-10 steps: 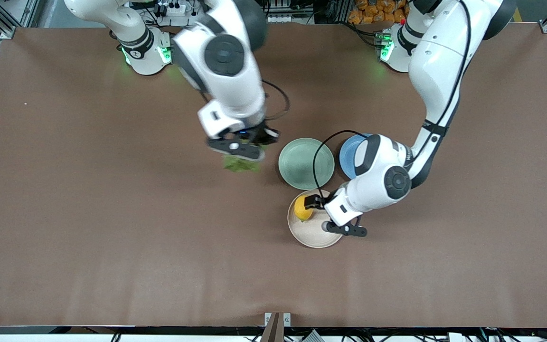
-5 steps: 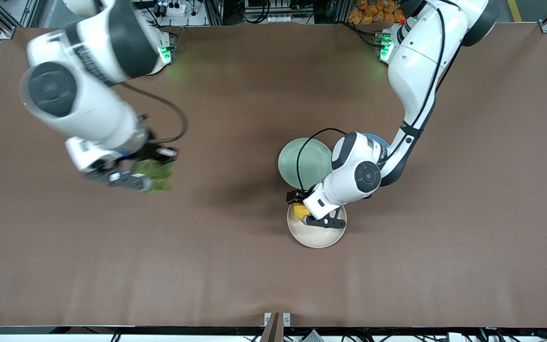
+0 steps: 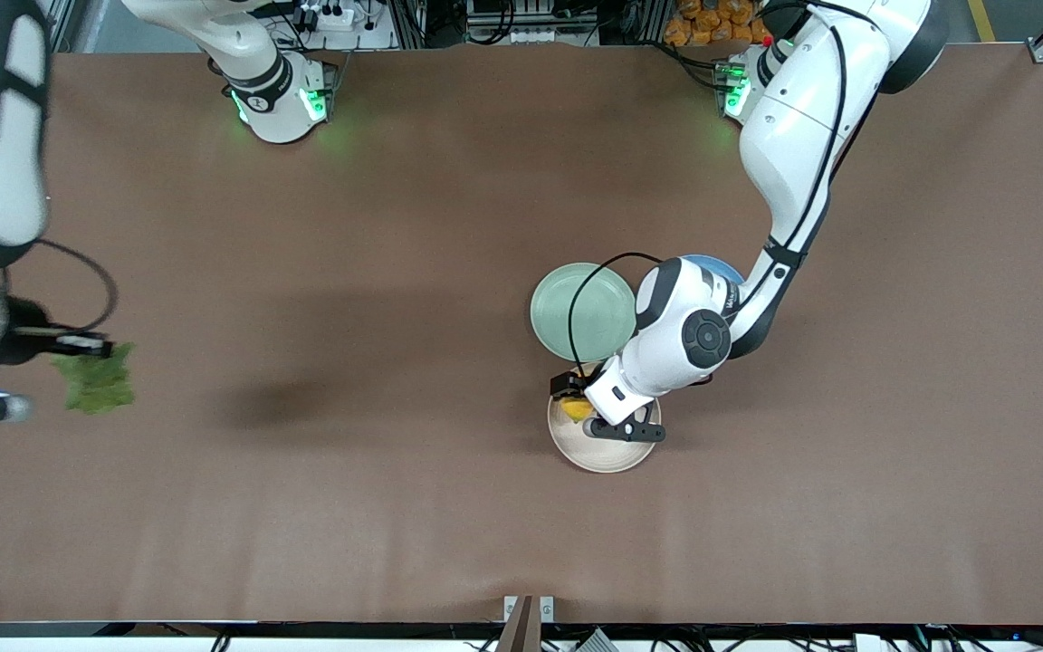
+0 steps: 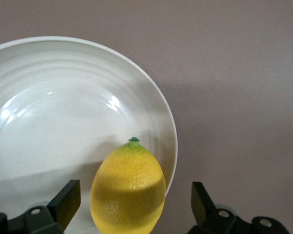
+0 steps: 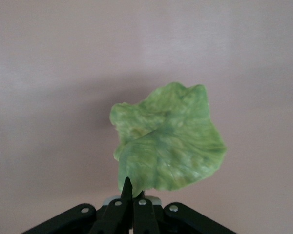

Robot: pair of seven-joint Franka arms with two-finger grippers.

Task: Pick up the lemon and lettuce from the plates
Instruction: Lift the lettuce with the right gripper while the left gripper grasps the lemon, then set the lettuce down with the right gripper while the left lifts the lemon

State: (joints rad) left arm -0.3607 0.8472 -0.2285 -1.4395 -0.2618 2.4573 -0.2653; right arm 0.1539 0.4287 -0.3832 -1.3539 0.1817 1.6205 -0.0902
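Fingers [image 4: 63, 204] of left gripper [image 4: 132, 207]: spread wide, one on each side of the lemon [image 4: 128, 189], not touching it. Fingers [image 5: 127, 192] of right gripper [image 5: 132, 197]: pinched together on the stem edge of the lettuce [image 5: 168, 141].

Lemon: oval, bright yellow, finely pitted skin, small green tip; resting in the beige plate [image 4: 63, 112], close to its rim. Seen from the front, mostly hidden under the left gripper [image 3: 587, 409], only a yellow patch [image 3: 577, 408] showing.

Beige plate [image 3: 607, 455]: round, shallow, glossy, faint concentric rings; nearest the front camera of the plates.

Mint green plate [image 3: 571, 312]: round, shallow, smooth; farther from the front camera than the beige plate, just beside it.

Blue plate [image 3: 722, 268]: only a sliver visible past the left arm, beside the mint green plate toward the left arm's base.

Lettuce [image 3: 99, 382]: flat crinkled green leaf, pale veins, ruffled edge; held in the air by the right gripper [image 3: 60, 358] over bare table at the right arm's end, well apart from the plates.

Table [image 3: 395, 498]: matte brown, smooth, soft arm shadows. Aluminium framing and cables along the robots' edge.
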